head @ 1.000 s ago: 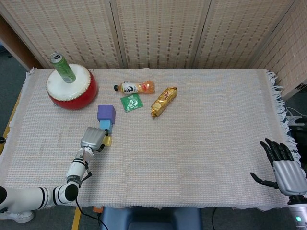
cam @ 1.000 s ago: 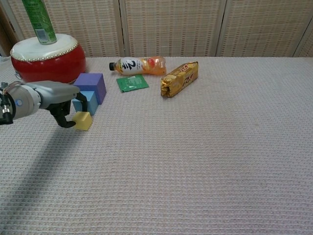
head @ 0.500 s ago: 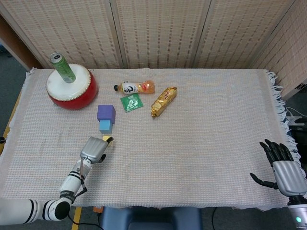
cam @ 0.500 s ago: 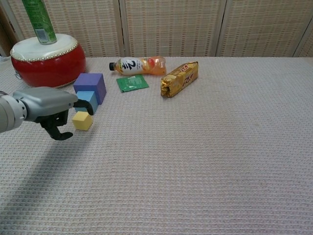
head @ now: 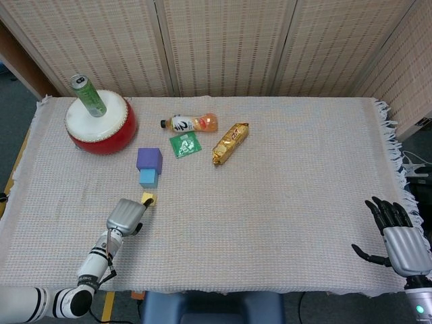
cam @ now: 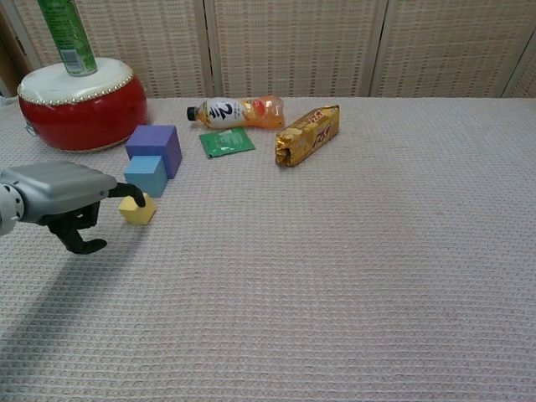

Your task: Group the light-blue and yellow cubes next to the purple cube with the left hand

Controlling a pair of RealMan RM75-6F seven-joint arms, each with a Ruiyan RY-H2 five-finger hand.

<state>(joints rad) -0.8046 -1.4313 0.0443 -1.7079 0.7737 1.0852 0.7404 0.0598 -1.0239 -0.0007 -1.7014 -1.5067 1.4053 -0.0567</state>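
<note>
Three cubes are being shown near the left side of the cloth-covered counter (head: 283,202). The purple cube (head: 149,159) is sitting farthest back, and the light-blue cube (head: 148,178) is resting right against its front face. The yellow cube (head: 148,198) is lying just in front of the light-blue one, turned at an angle (one corner is pointing forward in the chest view), with a small gap between them. The left robot hand (head: 125,215) is being held low over the cloth, just in front and to the left of the yellow cube; nothing is being gripped, its fingers are curled downward, and one dark fingertip (cam: 135,193) is reaching to the cube's edge. The right robot hand (head: 398,237) is resting at the near right corner, fingers spread, with nothing in it. Behind the cubes, a red drum (head: 101,122) is carrying an upright green can (head: 89,95). A drink bottle (head: 190,123), a green packet (head: 184,144) and a gold snack bar (head: 230,142) are lying further back.
</note>
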